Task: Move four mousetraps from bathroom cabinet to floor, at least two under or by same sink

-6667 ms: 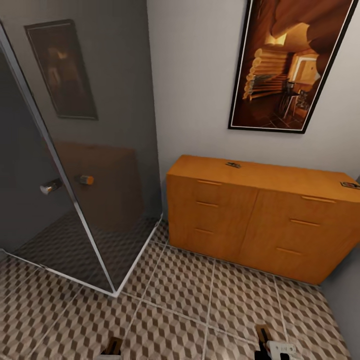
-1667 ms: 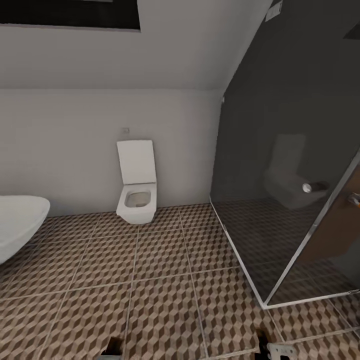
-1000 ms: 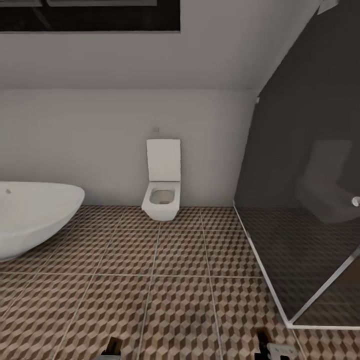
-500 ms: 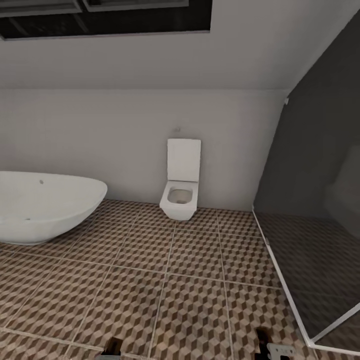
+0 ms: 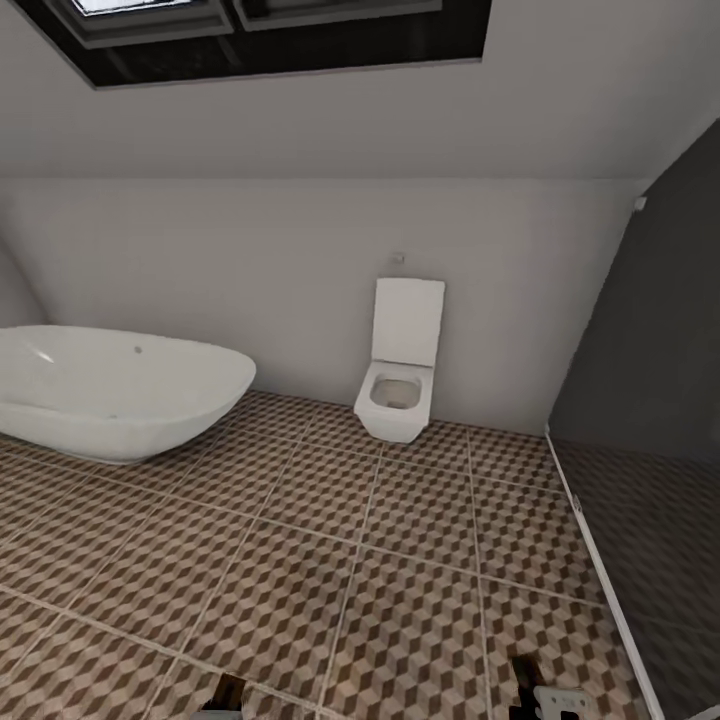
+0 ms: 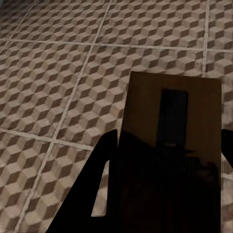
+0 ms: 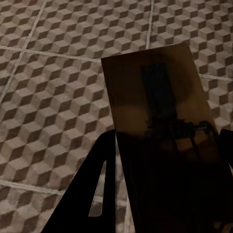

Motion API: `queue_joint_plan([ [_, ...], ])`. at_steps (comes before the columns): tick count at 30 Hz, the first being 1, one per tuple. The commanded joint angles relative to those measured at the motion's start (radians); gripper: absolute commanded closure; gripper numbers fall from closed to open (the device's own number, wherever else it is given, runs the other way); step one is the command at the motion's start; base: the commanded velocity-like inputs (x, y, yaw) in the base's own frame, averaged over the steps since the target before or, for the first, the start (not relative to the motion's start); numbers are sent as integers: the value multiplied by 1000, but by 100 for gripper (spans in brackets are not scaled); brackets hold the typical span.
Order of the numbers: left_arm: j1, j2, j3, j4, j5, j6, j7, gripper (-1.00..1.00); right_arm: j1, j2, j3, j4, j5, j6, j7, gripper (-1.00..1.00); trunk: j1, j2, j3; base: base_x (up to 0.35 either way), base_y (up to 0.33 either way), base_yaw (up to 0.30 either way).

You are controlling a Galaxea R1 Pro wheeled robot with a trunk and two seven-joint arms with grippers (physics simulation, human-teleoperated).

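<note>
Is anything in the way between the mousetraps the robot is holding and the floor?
Nothing visible is. Each wrist view shows a mousetrap held between dark fingers, with only open bathroom floor beneath.

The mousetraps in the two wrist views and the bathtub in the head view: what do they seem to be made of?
Each mousetrap looks like a tan wooden board with a dull sheen and dark, probably metal, parts; a coiled spring shows in the right wrist view. The bathtub looks like glossy white ceramic or acrylic, judging by its smooth highlights.
</note>
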Motion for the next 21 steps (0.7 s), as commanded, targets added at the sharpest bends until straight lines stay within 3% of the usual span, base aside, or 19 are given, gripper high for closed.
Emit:
queue_joint_plan([
  [1, -1, -1, -8, 3, 4, -4, 5, 100, 0, -1, 8, 0, -12, -4, 3, 100, 0, -1, -1, 0, 0, 255],
  [21, -1, -1, -8, 3, 4, -4, 5, 100, 0, -1, 8, 0, -12, -4, 3, 100, 0, -1, -1, 0, 0, 255],
])
